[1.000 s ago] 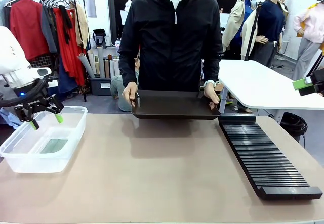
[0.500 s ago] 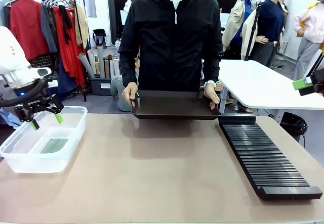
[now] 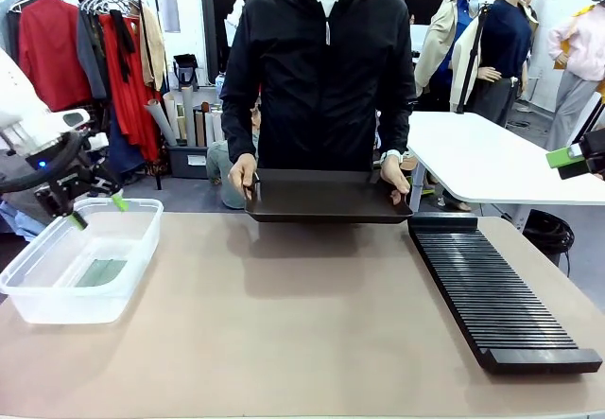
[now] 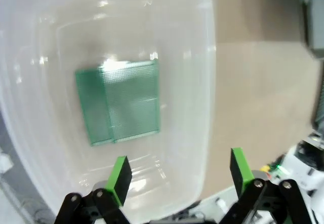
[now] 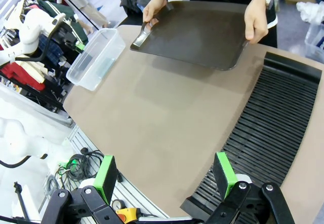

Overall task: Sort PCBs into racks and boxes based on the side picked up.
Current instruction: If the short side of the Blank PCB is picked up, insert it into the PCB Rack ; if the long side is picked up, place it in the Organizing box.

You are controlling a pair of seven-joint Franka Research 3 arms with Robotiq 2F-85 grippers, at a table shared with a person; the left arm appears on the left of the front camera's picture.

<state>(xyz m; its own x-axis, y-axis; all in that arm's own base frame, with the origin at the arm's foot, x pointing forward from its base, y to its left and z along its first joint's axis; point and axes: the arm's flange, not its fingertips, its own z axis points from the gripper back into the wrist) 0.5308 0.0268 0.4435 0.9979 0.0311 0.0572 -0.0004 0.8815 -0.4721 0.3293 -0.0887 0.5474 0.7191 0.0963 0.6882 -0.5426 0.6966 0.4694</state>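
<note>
Two green PCBs [image 4: 121, 102] lie overlapping on the floor of the clear box [image 3: 38, 301], light gridded faces up; in the front view the PCBs [image 3: 99, 272] show through the box wall. My left gripper [image 3: 99, 212] hovers open and empty above the box's far rim; its own camera shows the gripper [image 4: 179, 171] over the box's edge [image 4: 210, 82]. The black slotted rack [image 3: 492, 291] lies along the table's right side. My right gripper [image 5: 164, 176] is open and empty, high above the table's near edge beside the rack [image 5: 268, 133]; one green pad [image 3: 564, 157] shows at the right edge.
A person at the far side holds a dark shallow tray [image 3: 326, 197] with both hands just above the table's far edge. The same tray [image 5: 195, 32] looks bare in the right wrist view. A white side table [image 3: 482, 159] stands behind at the right.
My left gripper has risen a little and shifted slightly right above the box, still open. The person, tray and right arm have not moved.
</note>
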